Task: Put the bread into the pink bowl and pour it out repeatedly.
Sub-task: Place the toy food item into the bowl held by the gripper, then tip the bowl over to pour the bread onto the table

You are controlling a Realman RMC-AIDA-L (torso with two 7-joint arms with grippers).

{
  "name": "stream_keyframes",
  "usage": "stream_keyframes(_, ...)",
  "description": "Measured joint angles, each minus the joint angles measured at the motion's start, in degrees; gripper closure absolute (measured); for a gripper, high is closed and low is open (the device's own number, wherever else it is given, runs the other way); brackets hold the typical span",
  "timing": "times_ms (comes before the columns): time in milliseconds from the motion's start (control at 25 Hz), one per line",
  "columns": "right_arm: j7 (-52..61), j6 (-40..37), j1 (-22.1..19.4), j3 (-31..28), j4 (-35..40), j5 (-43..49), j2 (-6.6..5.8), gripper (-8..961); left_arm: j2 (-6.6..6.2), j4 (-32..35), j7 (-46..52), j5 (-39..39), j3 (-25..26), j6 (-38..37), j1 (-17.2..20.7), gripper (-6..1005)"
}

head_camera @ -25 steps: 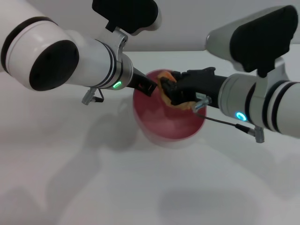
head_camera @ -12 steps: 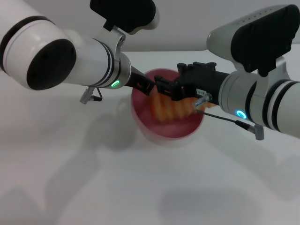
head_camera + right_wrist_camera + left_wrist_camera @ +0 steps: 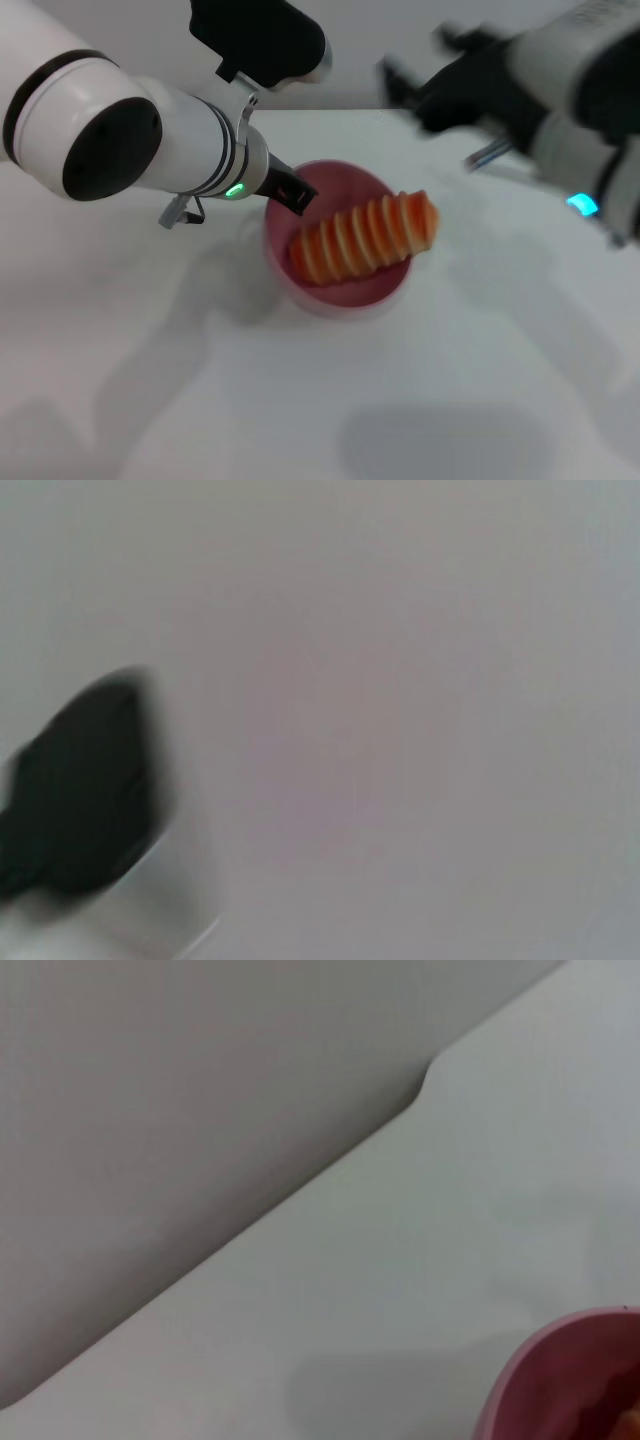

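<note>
The bread [image 3: 365, 238] lies ridged side up in the pink bowl [image 3: 330, 285], and its right end sticks out over the bowl's right rim. My left gripper [image 3: 288, 192] is shut on the bowl's left rim. Up and to the right of the bowl, my right gripper [image 3: 418, 68] is blurred by motion; its fingers are spread and hold nothing. Part of the pink bowl [image 3: 565, 1380] shows in a corner of the left wrist view. The right wrist view shows only white surface and a dark blurred shape.
The white table [image 3: 300, 400] stretches out in front of the bowl and to both sides. Its far edge [image 3: 300, 1185] meets a grey wall behind the bowl. My left arm's white forearm [image 3: 120, 140] hangs over the table's left part.
The right gripper let go of the bread and pulled away up and to the right. The bread now rests in the bowl. The left gripper and the bowl shifted slightly left.
</note>
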State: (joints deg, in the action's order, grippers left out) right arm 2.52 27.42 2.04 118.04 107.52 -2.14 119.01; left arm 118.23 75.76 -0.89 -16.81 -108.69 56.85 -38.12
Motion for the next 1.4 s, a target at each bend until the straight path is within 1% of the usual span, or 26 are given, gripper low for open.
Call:
stream_keyframes(120,2.29,-14.68,-7.87,-2.84,1.32,9.44,0.25,333,0.00,-0.66,-1.65,0.61,-0.08,-0.06,-0.09,952)
stream_keyframes(200,2.96,-20.60,-11.03,-4.99,1.86,10.35,0.25,333,0.00,-0.17,-2.02,2.96,-0.29,-0.07,-0.08,952)
stream_keyframes(240,3.11,-22.03,-12.22,-5.81,2.11,10.03,0.27,333,0.06,0.09,-2.17,4.28,-0.57,-0.07,-0.07,952)
stream_keyframes(360,3.20,-21.52,-14.25,-6.97,2.57,8.84,0.38,332,0.18,1.68,-2.44,8.57,-2.11,0.27,-0.25,952)
stream_keyframes(480,3.28,-19.84,-14.75,-7.11,1.27,6.25,0.32,331,0.18,4.08,-2.46,11.79,-3.14,0.72,-0.32,952)
stream_keyframes(600,3.30,-18.75,-15.00,-7.47,-0.97,3.40,0.17,331,0.22,6.68,-2.42,17.75,-6.29,0.53,-0.16,953)
stream_keyframes(720,3.59,-18.45,-15.62,-8.31,-2.43,2.13,0.16,330,0.38,7.26,-1.98,24.07,-9.82,0.85,-0.28,953)
stream_keyframes(880,4.11,-18.23,-17.53,-11.12,-2.76,1.51,0.36,329,0.49,7.63,-2.10,27.70,-12.97,1.51,-0.85,953)
stream_keyframes(960,4.37,-18.14,-18.02,-12.77,-2.91,0.22,0.36,329,0.54,8.22,-1.92,30.90,-15.44,1.50,-0.83,953)
stream_keyframes(1040,4.44,-18.04,-18.13,-13.87,-3.29,-1.53,0.22,328,0.67,8.91,-1.70,34.24,-17.95,1.59,-0.62,953)
stream_keyframes(1160,4.45,-17.94,-17.96,-14.47,-3.87,-2.57,0.06,328,0.77,9.56,-1.53,36.90,-20.33,1.84,-0.47,953)
stream_keyframes(1400,4.19,-17.84,-17.48,-14.55,-4.15,-2.76,0.03,326,0.78,9.97,0.29,42.36,-23.87,1.53,-0.43,953)
